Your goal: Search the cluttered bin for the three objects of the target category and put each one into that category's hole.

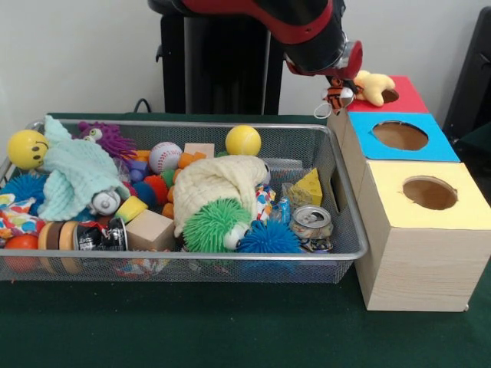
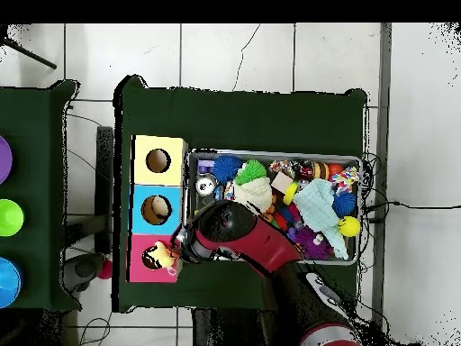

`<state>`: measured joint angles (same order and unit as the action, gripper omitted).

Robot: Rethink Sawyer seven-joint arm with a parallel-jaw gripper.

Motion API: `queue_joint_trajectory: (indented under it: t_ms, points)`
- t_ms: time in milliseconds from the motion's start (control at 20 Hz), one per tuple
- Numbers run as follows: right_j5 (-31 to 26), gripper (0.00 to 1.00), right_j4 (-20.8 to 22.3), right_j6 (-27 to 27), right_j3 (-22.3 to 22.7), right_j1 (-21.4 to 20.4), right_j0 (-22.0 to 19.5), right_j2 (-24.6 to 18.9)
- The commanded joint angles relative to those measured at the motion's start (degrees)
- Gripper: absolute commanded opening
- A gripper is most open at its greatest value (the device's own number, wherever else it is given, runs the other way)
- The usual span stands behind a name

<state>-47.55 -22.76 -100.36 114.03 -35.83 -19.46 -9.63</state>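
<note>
Right now the gripper [image 1: 337, 97] seems clamped on the tiger [image 1: 335, 95] at the red box edge. Yellow duck [image 1: 374, 86] lies at the hole [image 1: 390, 96], not dropped in. Third plush still somewhere in the bin [image 1: 337, 249], unseen.

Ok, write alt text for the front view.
The end effector holds an orange striped tiger toy at the red-topped box, where a yellow duck lies beside the hole. To the left, a wire mesh bin is full of toys.
</note>
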Motion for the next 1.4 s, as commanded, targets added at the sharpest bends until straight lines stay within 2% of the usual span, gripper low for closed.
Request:
queue_joint_trajectory:
  t_ms: [50, 900, 1400]
  points:
    - [0.63, 0.0, -2.89, -8.74, -1.35, 0.84, 1.07, -3.88]
    - [0.08, 0.0, -2.49, -8.88, -1.14, -0.36, 1.85, -3.04]
    - [-7.67, 0.0, 0.64, -12.27, -2.58, -5.12, 3.16, 0.4]
